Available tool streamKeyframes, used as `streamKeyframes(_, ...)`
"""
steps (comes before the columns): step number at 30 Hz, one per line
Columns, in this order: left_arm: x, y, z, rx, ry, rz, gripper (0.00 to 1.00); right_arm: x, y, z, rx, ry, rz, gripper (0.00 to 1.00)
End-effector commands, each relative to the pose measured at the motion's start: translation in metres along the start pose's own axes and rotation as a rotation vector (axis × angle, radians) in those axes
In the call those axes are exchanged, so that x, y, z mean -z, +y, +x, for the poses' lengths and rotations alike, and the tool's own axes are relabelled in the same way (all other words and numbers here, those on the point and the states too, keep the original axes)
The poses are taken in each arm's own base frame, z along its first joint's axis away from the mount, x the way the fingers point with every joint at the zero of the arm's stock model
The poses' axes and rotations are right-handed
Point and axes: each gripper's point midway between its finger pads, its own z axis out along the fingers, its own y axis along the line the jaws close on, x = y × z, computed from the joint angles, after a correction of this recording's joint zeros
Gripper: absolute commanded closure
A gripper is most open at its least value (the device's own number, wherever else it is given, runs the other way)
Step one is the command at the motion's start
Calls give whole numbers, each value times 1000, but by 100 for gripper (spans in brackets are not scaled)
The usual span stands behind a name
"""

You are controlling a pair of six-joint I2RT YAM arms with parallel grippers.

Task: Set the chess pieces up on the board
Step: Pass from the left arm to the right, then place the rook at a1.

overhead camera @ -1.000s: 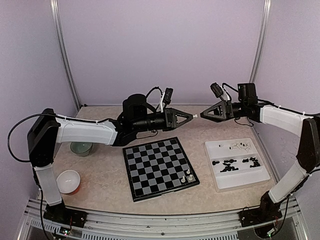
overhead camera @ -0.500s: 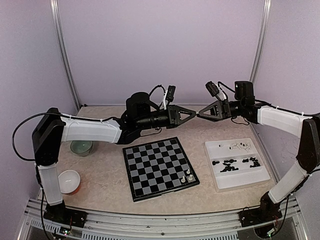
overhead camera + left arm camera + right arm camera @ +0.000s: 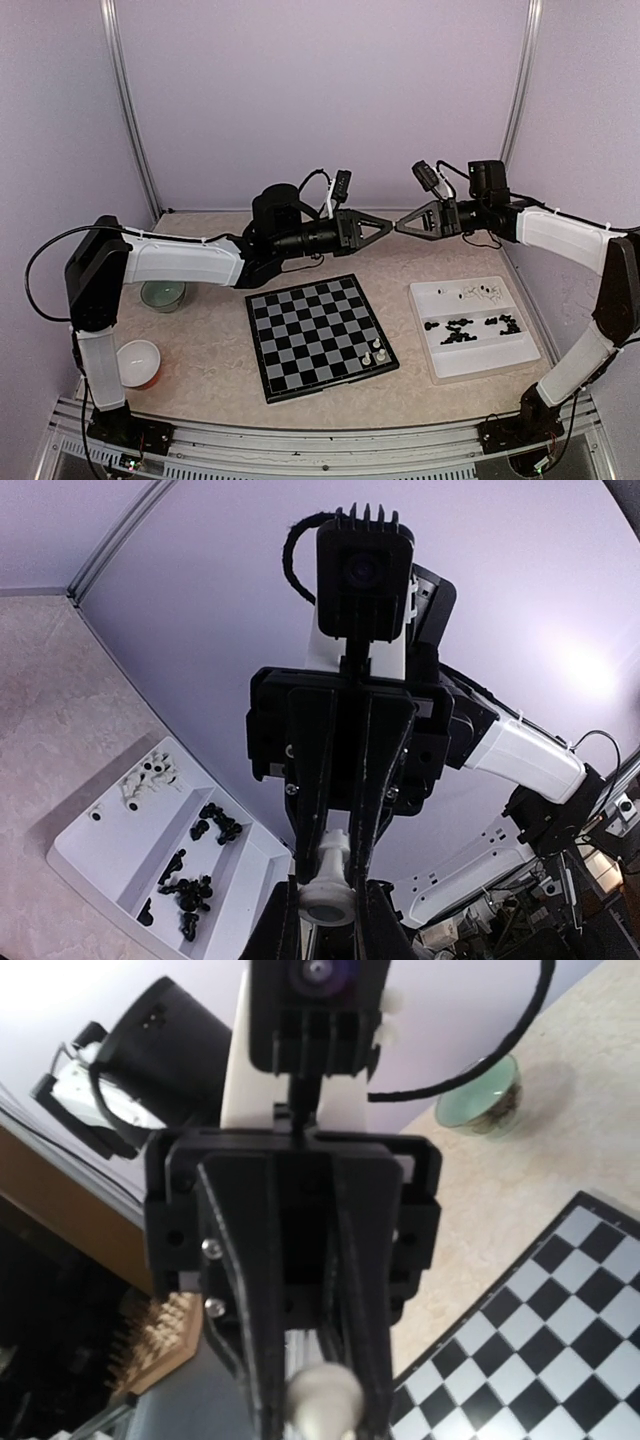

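Mid-air handover: left gripper (image 3: 389, 226) and right gripper (image 3: 398, 228) meet, both jaws pinched narrow on one white chess piece (image 3: 326, 885) (true bearer unclear); next, one releases cleanly before board (image 3: 320, 335) placement.

A robot lab cell. Plain lilac panels (image 3: 320, 100) between aluminium posts (image 3: 127, 110) close in a beige counter (image 3: 210, 330) at 9, 12 and 3 o'clock. At 6 o'clock a left arm (image 3: 170, 262) and right arm (image 3: 560, 236) are mounted on a metal rail (image 3: 320, 440), a cable (image 3: 26, 280) hanging loose.
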Motion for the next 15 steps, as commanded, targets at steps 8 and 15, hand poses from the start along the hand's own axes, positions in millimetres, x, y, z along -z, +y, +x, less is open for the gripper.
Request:
streamKeyframes(8, 26, 8, 4, -86, 55, -106, 59, 5, -15, -21, 267, 63, 249, 96)
streamKeyframes(15, 106, 35, -28, -183, 24, -462, 55, -35, -20, 10, 467, 294, 401, 96)
